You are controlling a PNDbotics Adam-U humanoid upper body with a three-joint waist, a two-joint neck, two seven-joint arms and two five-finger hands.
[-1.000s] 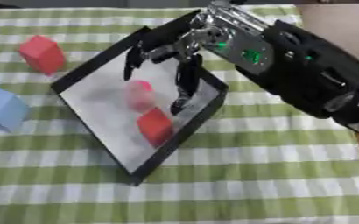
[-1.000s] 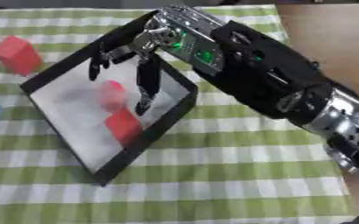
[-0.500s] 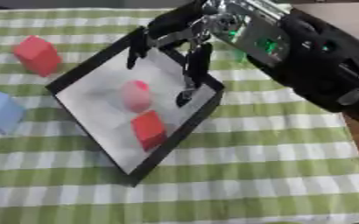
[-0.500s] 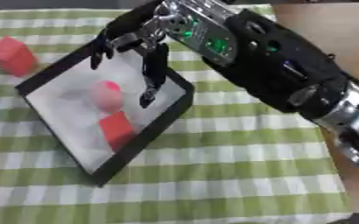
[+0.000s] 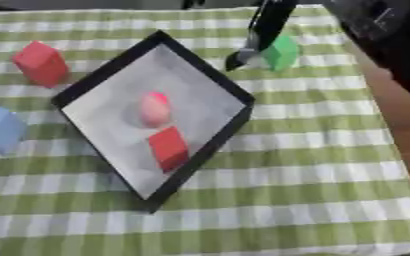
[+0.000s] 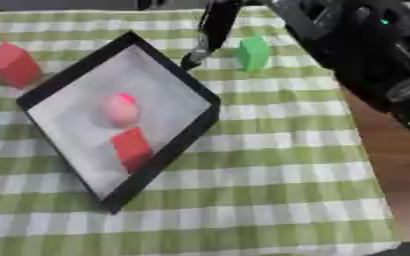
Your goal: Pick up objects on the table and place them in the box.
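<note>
While the right hand (image 5: 259, 35) hangs to the right of the box's (image 5: 210, 80) far corner, its fingers seemingly straight and empty, the green block (image 6: 254, 52) sits just to its right on the cloth.

- The right arm, black and bulky, comes in from the upper right corner and reaches toward the top middle of the view.
- The right hand (image 6: 215, 27) hangs from it with a long dark finger pointing straight down, its tip (image 5: 235, 61) the lowest part of the hand.
- The rest of the hand is cut off above the finger.
- The left hand shows in neither view.
</note>
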